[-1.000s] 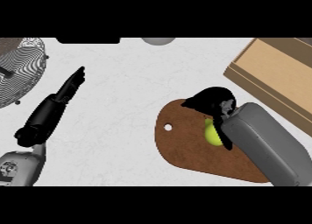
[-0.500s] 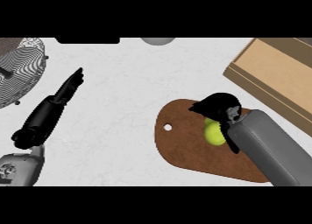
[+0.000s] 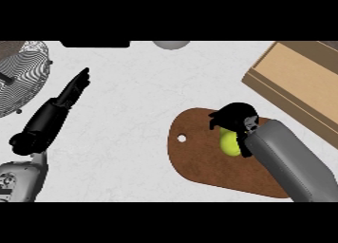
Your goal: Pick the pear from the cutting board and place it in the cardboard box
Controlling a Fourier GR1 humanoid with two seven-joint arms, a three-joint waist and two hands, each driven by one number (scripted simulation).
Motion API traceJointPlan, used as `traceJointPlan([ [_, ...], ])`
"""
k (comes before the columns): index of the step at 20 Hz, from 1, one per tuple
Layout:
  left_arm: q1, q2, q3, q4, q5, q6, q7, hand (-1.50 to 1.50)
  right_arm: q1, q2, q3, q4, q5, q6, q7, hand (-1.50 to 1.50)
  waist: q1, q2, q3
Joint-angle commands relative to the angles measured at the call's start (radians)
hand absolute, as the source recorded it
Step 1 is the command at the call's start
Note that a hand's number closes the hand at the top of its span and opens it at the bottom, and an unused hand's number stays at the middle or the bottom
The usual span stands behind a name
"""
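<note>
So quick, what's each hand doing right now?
Left hand: open, fingers straight, holding nothing.
Right hand: fingers curled round the pear on the cutting board.

Bare counter point(image 3: 144, 95) (board point(image 3: 200, 161) to box point(image 3: 305, 85))

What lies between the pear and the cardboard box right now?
In the head view, the right robot hand and its grey forearm cover that side of the pear; beyond them a strip of cutting board and counter reaches the cardboard box.

Right robot hand point(image 3: 233, 118): curled over pear point(image 3: 229, 143) on cutting board point(image 3: 200, 161); cardboard box point(image 3: 308, 83) beyond, to its right.
</note>
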Motion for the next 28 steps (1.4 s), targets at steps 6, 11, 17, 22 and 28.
traceJointPlan([
  [6,-0.012,0.027,0.058,0.020,0.014,-0.045,0.003,0.00,0.021,0.007,0.025,0.067,0.091,-0.216,-0.202,1.50,0.003,0.004,0.002],
  [11,0.013,-0.001,0.041,-0.006,0.000,-0.044,-0.020,0.00,0.026,0.019,-0.033,0.071,0.117,-0.343,-0.246,1.50,0.004,0.004,0.002],
  [17,0.018,-0.015,0.018,-0.017,-0.022,-0.025,-0.010,0.00,0.043,0.101,-0.260,0.098,0.040,-0.667,-0.171,1.50,0.005,0.007,0.004],
  [22,0.043,-0.004,0.048,0.002,-0.002,-0.047,-0.046,0.00,-0.012,0.128,-0.289,0.073,0.068,-0.803,-0.200,1.50,0.002,0.003,0.002],
  [28,-0.010,-0.029,0.043,0.067,-0.036,-0.022,-0.031,0.00,-0.036,0.069,-0.332,-0.153,0.064,-0.749,-0.168,1.50,-0.016,0.000,0.001],
])
